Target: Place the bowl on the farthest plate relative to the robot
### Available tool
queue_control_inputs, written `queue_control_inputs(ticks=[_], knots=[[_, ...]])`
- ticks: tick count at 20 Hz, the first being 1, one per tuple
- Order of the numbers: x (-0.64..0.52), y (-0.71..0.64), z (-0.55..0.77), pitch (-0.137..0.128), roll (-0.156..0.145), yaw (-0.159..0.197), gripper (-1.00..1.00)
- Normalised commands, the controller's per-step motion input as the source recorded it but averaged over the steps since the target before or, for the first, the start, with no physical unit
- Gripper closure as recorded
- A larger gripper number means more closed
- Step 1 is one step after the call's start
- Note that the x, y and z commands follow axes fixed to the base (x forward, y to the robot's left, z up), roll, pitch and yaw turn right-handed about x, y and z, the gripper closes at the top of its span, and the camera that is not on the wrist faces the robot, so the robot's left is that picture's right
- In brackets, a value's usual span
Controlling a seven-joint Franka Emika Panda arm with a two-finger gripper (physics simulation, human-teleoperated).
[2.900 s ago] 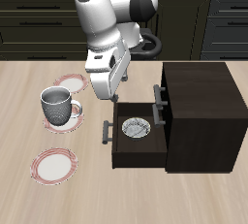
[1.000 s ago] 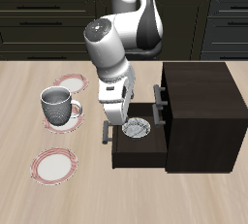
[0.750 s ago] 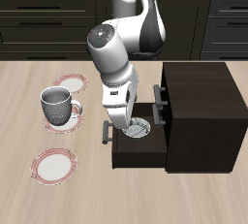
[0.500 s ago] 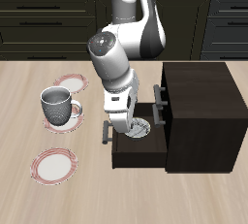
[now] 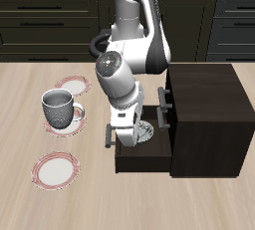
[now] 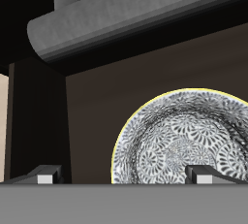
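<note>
glazed patterned bowl, dark wood drawer

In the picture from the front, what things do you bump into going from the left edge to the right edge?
Front plate → mug → gripper at the bowl → dark cabinet. I left out the back plate, since it overlaps the mug.

The exterior view looks from the front and above, facing the robot's base at the back of the table, far enough to take in the whole dark cabinet. The wrist view rides on the gripper, looks closely down into the cabinet's open drawer, and is turned about a quarter turn against the exterior view. Both views share the bowl in the drawer.
</note>
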Motion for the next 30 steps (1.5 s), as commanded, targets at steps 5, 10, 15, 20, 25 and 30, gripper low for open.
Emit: queue_control_inputs(ticks=[5,10,15,20,25,30], knots=[[0.07,-0.02,-0.38,0.045,-0.025,-0.004,-1.00],[0.09,-0.10,-0.31,0.070,-0.048,-0.036,-1.00],[0.03,-0.05,0.03,-0.016,-0.019,-0.008,1.00],[0.07,-0.05,0.09,-0.023,-0.014,-0.015,1.00],[0.07,0.01,-0.02,-0.004,0.003,0.005,1.00],[0.01,-0.01,0.23,-0.054,-0.010,-0.021,1.00]])
